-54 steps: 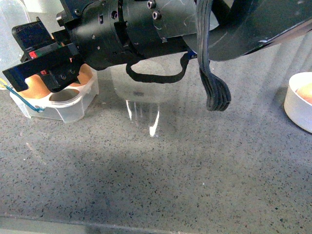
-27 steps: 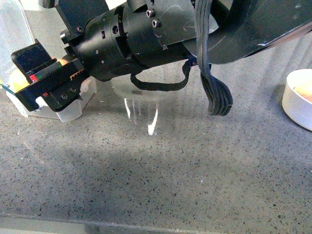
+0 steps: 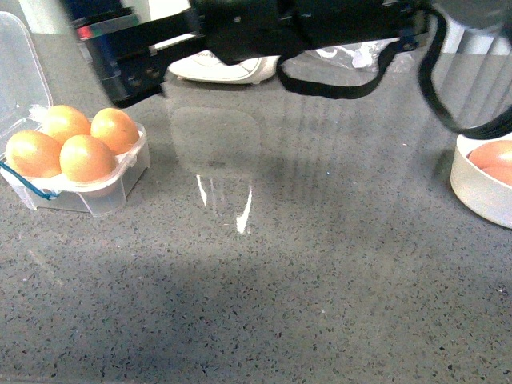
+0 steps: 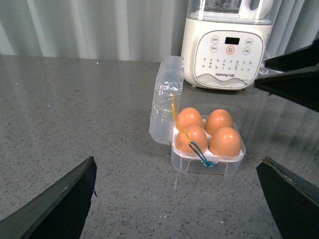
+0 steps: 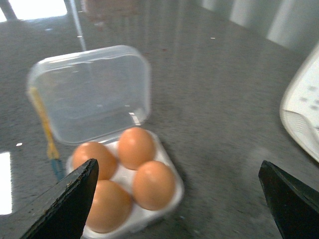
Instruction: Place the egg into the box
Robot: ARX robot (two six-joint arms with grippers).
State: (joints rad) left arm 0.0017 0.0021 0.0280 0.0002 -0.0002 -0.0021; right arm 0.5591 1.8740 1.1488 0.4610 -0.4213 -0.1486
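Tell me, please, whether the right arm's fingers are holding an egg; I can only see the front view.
Observer: No, the right wrist view shows the right fingers spread apart with nothing between them.
Operator: And on the left?
Observer: The left fingers are also spread and empty, facing the box.
Operator: What is the white thing I glimpse at the back?
Observer: A white Joyoung kitchen appliance with a button panel, standing behind the box.

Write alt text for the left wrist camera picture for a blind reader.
A clear plastic egg box, lid open, holds four brown eggs on a grey speckled counter, in front of a white Joyoung appliance. Two dark fingers, spread wide apart, show in the foreground.
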